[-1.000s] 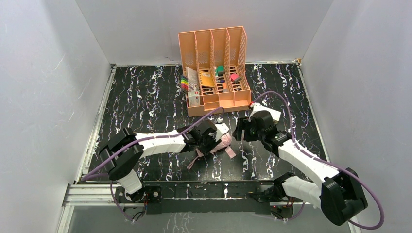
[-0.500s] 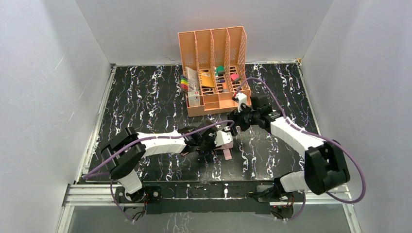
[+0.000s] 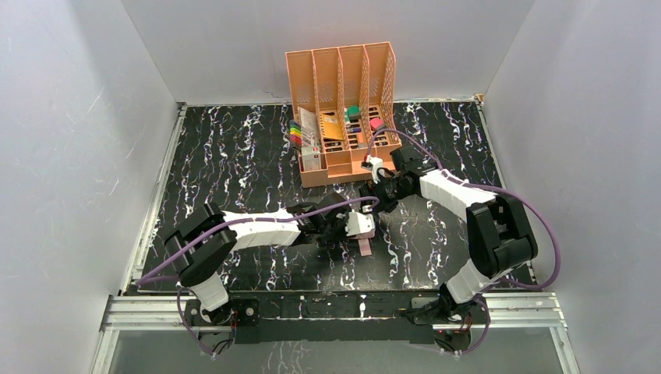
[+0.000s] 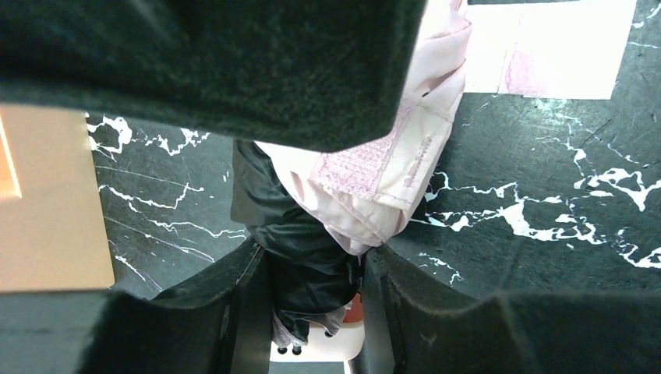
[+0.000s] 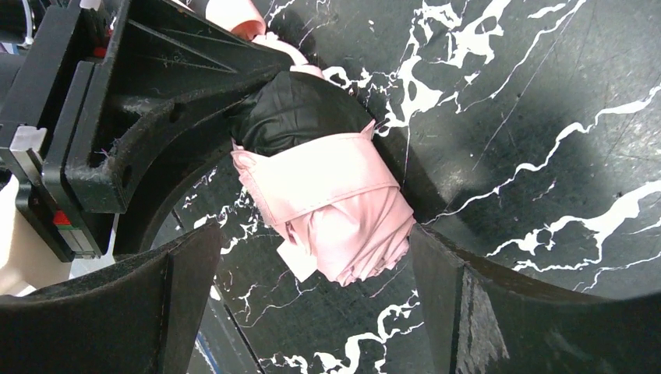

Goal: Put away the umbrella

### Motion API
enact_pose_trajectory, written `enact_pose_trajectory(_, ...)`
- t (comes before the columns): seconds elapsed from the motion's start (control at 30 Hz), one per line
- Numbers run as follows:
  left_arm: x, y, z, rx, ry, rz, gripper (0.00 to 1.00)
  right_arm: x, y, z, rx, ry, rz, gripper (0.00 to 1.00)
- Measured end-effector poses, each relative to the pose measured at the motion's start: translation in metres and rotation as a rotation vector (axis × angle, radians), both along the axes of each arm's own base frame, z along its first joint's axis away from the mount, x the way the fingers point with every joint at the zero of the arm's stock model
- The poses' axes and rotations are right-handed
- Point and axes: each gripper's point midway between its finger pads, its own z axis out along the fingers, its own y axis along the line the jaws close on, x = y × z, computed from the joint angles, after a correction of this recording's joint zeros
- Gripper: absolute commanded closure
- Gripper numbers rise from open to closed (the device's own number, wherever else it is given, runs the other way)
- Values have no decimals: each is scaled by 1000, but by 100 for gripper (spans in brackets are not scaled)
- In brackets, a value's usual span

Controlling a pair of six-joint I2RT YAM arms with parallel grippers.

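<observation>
The umbrella [image 5: 331, 199], pale pink with black fabric, lies on the black marble table in front of the orange organiser. My left gripper [image 4: 312, 259] is shut on the umbrella's black folded part [image 4: 300, 249]; the pink fabric [image 4: 382, 179] sticks out beyond the fingers. In the top view the left gripper [image 3: 347, 224] covers most of the umbrella, and only the pink strap [image 3: 365, 248] shows. My right gripper [image 5: 312, 241] is open, its fingers either side of the umbrella's pink end and apart from it. In the top view the right gripper [image 3: 376, 189] sits just beyond the left one.
The orange desk organiser [image 3: 343, 170], with coloured items in its slots, stands at the back centre, close behind both grippers; its edge shows in the left wrist view [image 4: 47, 210]. The left gripper's black body [image 5: 132, 101] fills the right wrist view's upper left. White walls enclose the table.
My right arm has shifted slightly left, and its open gripper now straddles the umbrella's end. The left gripper shifted slightly with the umbrella.
</observation>
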Motion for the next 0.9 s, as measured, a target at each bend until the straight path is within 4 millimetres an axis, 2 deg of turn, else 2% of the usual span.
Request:
enact_pose_trajectory(0.37,1,0,-1,17,2,-12,100,-4,-1,-4,-9,39,-26,7)
enact_pose_trajectory(0.5,1,0,-1,20,7,-9,100,-3,-3,-17,-51,55,-68,10)
enact_pose_trajectory(0.63,1,-2,-1,18,13,1,100,-11,-5,-35,-109,92,-97,18)
enact_pose_trajectory(0.73,1,-2,-1,14,18,7,100,-14,-5,-41,-136,97,-119,29)
enact_pose_trajectory(0.83,0,-2,-1,8,23,18,91,-10,-6,-45,-152,86,-151,39)
enact_pose_trajectory(0.9,0,-3,-1,2,26,28,86,-8,-8,-47,-158,74,-168,42)
